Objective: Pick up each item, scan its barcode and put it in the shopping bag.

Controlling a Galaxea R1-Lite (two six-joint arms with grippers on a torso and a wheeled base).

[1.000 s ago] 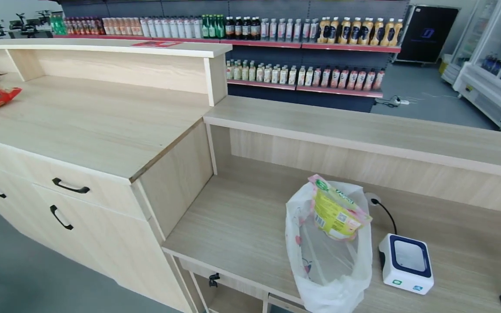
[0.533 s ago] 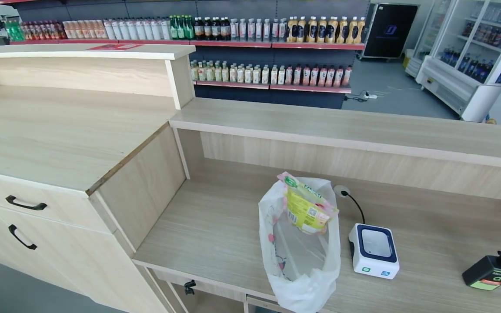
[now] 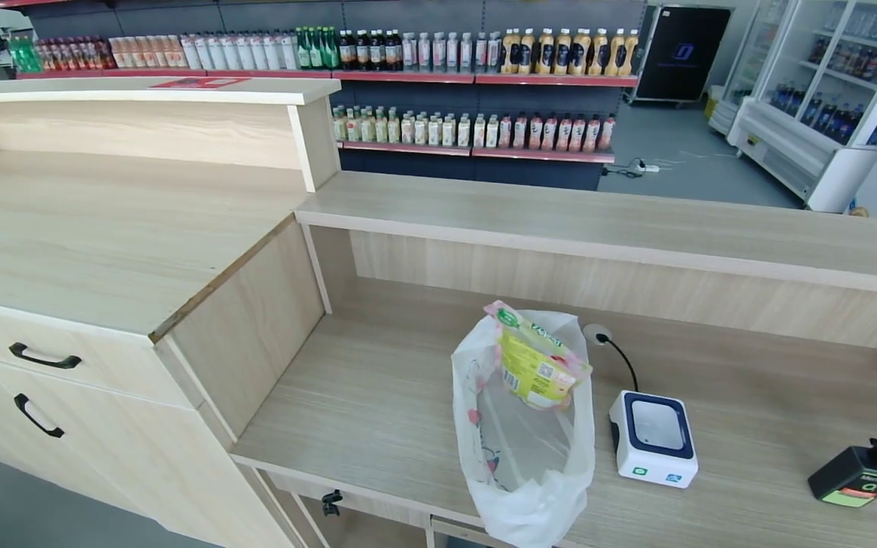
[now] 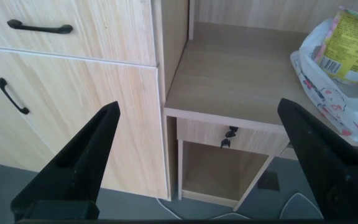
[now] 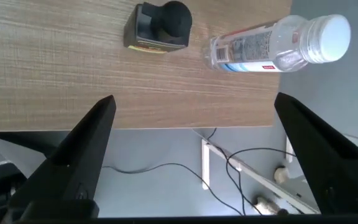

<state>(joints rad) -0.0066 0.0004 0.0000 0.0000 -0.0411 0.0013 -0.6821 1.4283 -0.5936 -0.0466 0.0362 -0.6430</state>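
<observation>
1. Where the tall cabinet (image 3: 103,228) steps down at its 3 o'clock side, we see the lower wooden counter (image 3: 377,396), which carries all the task's things.
2. At 12 o'clock, well behind the counter, stand drink shelves (image 3: 438,53) lined with upright bottles.
3. On the counter, near its front edge, sits the white plastic shopping bag (image 3: 484,426) with its mouth gaping upward.
4. We see the left gripper (image 4: 197,162) off the counter's front edge, facing the cabinet drawers. Its fingers are spread wide with nothing between them. The bag lies well apart from it.
5. We see the right gripper (image 5: 197,162) over the counter's edge. Its two fingers are likewise set far apart and hold nothing.
6. At 3 o'clock of the bag, just beside it, the white and blue barcode scanner (image 3: 653,439) lies with its window facing up. Its black cable runs toward 11 o'clock to a grommet in the counter.
7. At the bag's 12 o'clock rim the yellow-green snack pouch (image 3: 534,358) stands tilted, its lower part inside the bag and its top above the rim.
8. A clear water bottle (image 5: 278,45) stands upright just beside the black bottle below, at its 4 o'clock in the head view.
9. That black bottle rests well apart from the scanner, at its 4 o'clock.
</observation>
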